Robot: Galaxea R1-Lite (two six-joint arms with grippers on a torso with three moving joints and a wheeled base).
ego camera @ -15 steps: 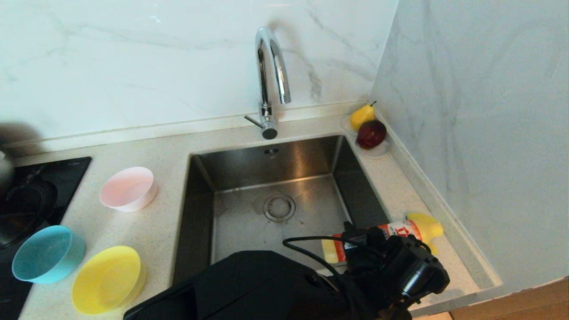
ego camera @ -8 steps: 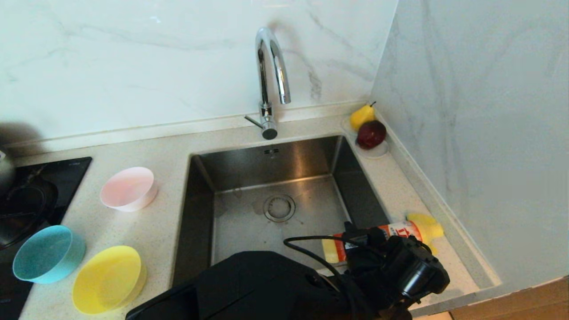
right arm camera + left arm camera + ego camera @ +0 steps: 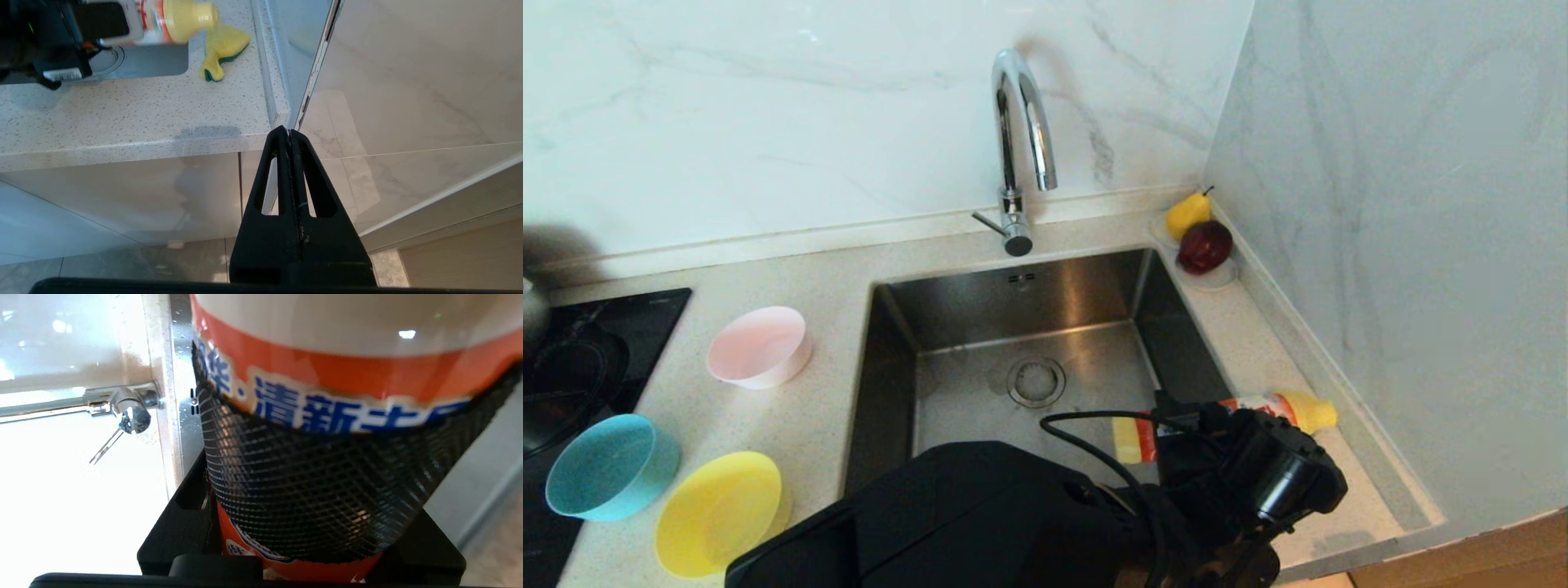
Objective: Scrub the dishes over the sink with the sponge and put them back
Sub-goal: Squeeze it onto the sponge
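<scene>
- Gripped a soap bottle (image 3: 1241,406) with the jaws of the left gripper (image 3: 1180,429), one jaw on each side of its middle, so half spread and pinching the bottle.
- Held that bottle lying on its side, up off the worktop (image 3: 800,408), over the front right corner of the sink (image 3: 1021,298).
- Pointed the long way of the bottle across from left to right, with the yellow cap toward the right wall.
- Found the sponge (image 3: 222,49) just past that cap, flat on the worktop beside the wall, to the right of the jaws.
- Looked near enough for soap to drop on the sponge, but could not tell if the cap was right over it or only beside it.
- Might need a small tip of the cap downward next, and a spill on the worktop could go wrong.
- Kept the right gripper (image 3: 291,139) parked higher than the worktop, out past its front edge, jaws pressed together on nothing.
- Left the left arm much nearer the sponge, though with full jaws.
- Saw the pink bowl (image 3: 758,347), the blue bowl (image 3: 609,467) and the yellow bowl (image 3: 719,514) well apart from the jaws, on the worktop left of the sink.
- Not yet scrubbed, by the look of it.
</scene>
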